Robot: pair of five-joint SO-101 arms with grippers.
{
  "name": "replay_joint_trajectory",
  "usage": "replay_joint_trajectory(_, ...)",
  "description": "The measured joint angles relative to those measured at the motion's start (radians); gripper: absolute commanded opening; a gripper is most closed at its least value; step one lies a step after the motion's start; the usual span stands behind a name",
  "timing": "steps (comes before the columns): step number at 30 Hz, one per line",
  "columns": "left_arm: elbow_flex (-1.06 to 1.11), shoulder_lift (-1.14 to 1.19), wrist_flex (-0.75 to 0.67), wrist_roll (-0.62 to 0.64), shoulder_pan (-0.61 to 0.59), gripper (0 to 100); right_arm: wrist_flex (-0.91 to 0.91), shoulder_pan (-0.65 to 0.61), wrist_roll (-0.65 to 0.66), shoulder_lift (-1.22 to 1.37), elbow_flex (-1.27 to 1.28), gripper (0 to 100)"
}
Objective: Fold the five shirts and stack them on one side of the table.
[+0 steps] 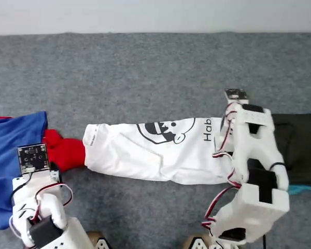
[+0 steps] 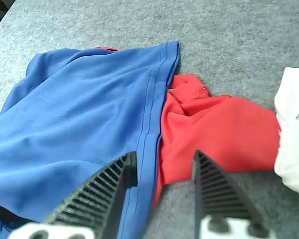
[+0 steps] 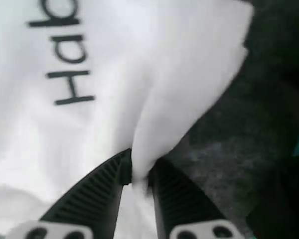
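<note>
Right gripper pinches a hem fold of the white printed cotton shirt, which lies mid-table. Left gripper hangs with its claw half open over the crumpled blue knit shirt and red shirt. This looks like the folding step; next, carry that hem across.

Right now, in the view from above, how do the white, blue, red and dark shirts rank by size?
Largest: white shirt.
Next: blue shirt and dark shirt, too alike to rank; the picture's edge cuts both.
Smallest: red shirt, partly covered.
</note>
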Motion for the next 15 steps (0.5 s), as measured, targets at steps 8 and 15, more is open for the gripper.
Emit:
replay_joint_trajectory(8, 0.000, 0.000, 0.000, 0.000, 0.000, 19, 0.149, -0.207, 0.081, -0.269, -0.017, 0.9)
replay_joint_trajectory(15, 0.000, 0.000, 0.000, 0.000, 0.000, 19, 0.167, -0.446, 0.089, -0.471, -0.018, 0.9)
